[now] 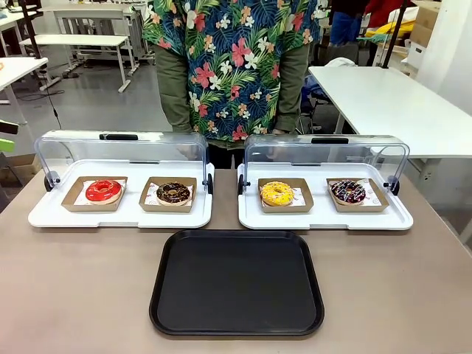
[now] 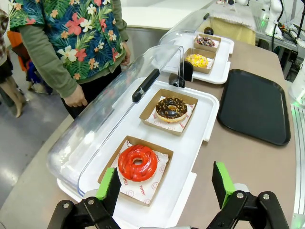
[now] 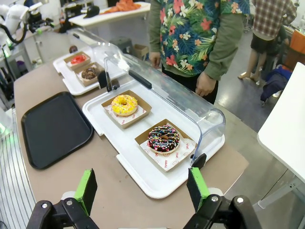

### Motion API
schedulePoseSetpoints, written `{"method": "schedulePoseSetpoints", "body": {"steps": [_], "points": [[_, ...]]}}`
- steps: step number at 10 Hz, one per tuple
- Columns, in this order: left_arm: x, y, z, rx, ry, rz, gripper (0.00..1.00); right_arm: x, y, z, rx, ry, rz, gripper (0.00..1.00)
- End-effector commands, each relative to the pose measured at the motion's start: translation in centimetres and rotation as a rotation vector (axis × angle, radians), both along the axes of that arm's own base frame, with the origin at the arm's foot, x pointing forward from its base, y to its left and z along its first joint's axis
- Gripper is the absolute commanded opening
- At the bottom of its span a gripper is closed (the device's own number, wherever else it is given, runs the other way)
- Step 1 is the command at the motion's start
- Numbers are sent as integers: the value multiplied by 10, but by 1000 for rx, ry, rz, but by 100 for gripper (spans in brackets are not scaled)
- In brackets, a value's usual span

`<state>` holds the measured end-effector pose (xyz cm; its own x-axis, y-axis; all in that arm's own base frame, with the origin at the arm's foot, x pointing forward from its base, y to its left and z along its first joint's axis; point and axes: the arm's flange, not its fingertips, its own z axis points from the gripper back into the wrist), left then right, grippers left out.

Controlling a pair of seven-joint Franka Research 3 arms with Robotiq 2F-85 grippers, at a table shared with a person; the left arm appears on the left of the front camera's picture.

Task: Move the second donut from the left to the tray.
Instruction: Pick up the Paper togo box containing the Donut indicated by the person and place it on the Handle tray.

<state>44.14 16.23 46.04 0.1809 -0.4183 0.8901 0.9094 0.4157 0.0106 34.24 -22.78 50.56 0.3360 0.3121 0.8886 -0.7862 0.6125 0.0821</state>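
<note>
Showing the left gripper (image 2: pixel 166 186) spread wide, the chocolate donut (image 1: pixel 173 193) in its cardboard holder (image 1: pixel 168 208) just beyond the tray's (image 1: pixel 236 284) far-left corner, the right gripper (image 3: pixel 143 188) likewise agape. Best pinched by the holder's edge, lifted level, set mid-tray.

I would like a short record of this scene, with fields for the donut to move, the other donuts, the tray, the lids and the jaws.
target: chocolate donut, right slot of left white tray
destination: black tray, nearer the robot, centred
other donuts: red donut beside target; yellow donut and sprinkled donut on right white tray
lids: left lid and right lid raised
left jaws: open
right jaws: open
</note>
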Motion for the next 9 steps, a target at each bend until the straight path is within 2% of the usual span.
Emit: {"method": "schedulePoseSetpoints", "body": {"steps": [1,9], "points": [[-1,0,3,-6,-7,-7,100,3,-1,2,8,-37,7,100],[-1,0,3,-6,-7,-7,100,3,-1,2,8,-37,7,100]]}}
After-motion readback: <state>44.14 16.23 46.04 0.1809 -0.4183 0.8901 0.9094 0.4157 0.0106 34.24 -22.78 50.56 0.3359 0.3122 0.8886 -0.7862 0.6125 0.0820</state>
